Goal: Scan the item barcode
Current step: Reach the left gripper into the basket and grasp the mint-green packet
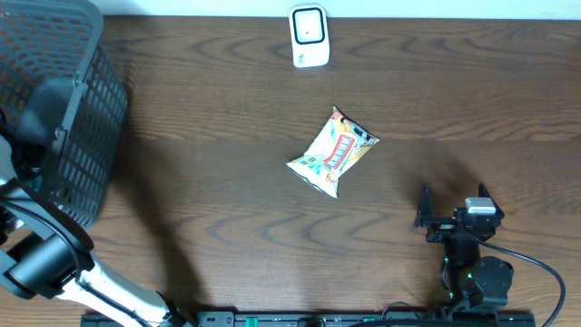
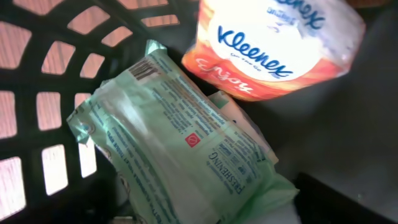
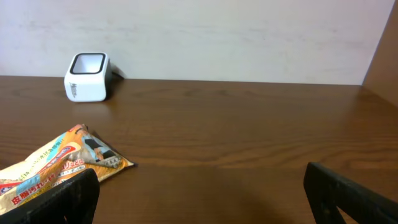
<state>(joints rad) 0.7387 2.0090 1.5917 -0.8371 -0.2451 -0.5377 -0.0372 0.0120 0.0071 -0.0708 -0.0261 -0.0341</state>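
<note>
In the left wrist view a pale green wipes pack (image 2: pixel 180 143) lies inside the black basket (image 2: pixel 37 56), with printed text and a barcode near its top corner. An orange and white Kleenex pack (image 2: pixel 273 43) rests against it behind. My left gripper (image 2: pixel 205 214) is down in the basket with its dark jaws wide on either side of the green pack's near end. The white barcode scanner (image 1: pixel 309 36) (image 3: pixel 87 76) stands at the table's far edge. My right gripper (image 1: pixel 454 204) (image 3: pixel 202 199) rests open and holding nothing near the front right.
An orange and yellow snack bag (image 1: pixel 333 153) (image 3: pixel 56 165) lies on the wooden table between the scanner and my right gripper. The black mesh basket (image 1: pixel 82 109) fills the far left corner, with my left arm (image 1: pixel 41 263) reaching into it.
</note>
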